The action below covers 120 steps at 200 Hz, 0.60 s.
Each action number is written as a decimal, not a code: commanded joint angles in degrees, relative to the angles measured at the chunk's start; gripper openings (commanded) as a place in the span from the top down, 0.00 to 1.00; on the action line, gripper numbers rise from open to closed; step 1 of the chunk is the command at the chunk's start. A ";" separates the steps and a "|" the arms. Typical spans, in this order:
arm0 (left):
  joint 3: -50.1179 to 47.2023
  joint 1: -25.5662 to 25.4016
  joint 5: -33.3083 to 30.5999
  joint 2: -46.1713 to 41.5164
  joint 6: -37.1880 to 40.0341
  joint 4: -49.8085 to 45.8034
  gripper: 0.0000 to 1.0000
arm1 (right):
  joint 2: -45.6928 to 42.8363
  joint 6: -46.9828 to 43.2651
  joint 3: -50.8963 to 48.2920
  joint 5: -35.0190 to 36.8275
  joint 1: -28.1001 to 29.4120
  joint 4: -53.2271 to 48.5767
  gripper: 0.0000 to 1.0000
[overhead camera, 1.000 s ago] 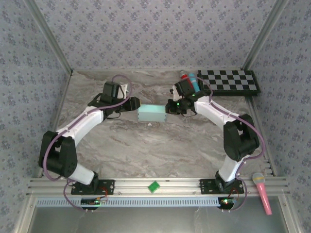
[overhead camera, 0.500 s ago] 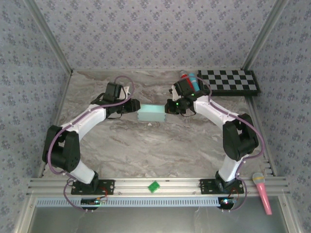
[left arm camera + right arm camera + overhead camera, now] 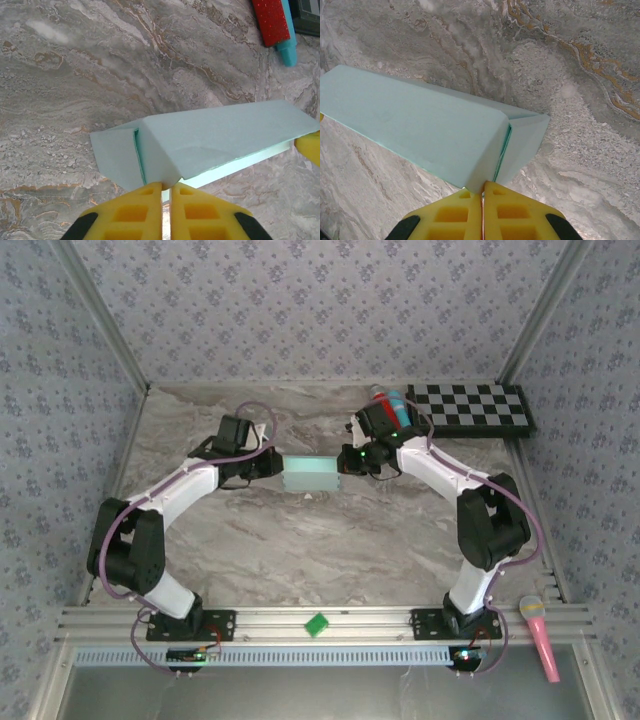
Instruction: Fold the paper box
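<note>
pinching the paper box (image 3: 310, 473) at both ends
left claw (image 3: 166, 187) and right claw (image 3: 482, 186) are each clamped on an end edge, the box spanning between them over the counter (image 3: 300, 540).

Robot test cell: I work in a booth of patterned wall panels (image 3: 320, 310) framed by metal posts (image 3: 100, 315). My left arm (image 3: 170, 490) and right arm (image 3: 445, 470) are bolted to an aluminium rail (image 3: 330, 620) at a marble-print surface (image 3: 300, 540). A black-and-white checkerboard (image 3: 470, 407) lies in its far right corner.
</note>
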 commanded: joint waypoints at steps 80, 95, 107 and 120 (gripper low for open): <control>-3.34 0.10 -1.93 -1.14 2.59 -3.07 0.93 | -1.39 -0.80 0.03 1.00 0.52 -2.37 0.90; -3.45 0.05 -2.03 -1.28 2.85 -3.16 0.93 | -2.75 -0.70 -0.58 1.01 0.46 -1.32 0.89; -3.42 0.05 -2.03 -1.17 3.03 -3.24 0.93 | -3.46 -0.37 -0.66 0.29 0.28 -1.11 0.87; -3.34 0.05 -1.86 -1.12 3.20 -3.34 0.93 | -4.19 -0.19 -0.77 -0.25 0.10 -0.91 0.85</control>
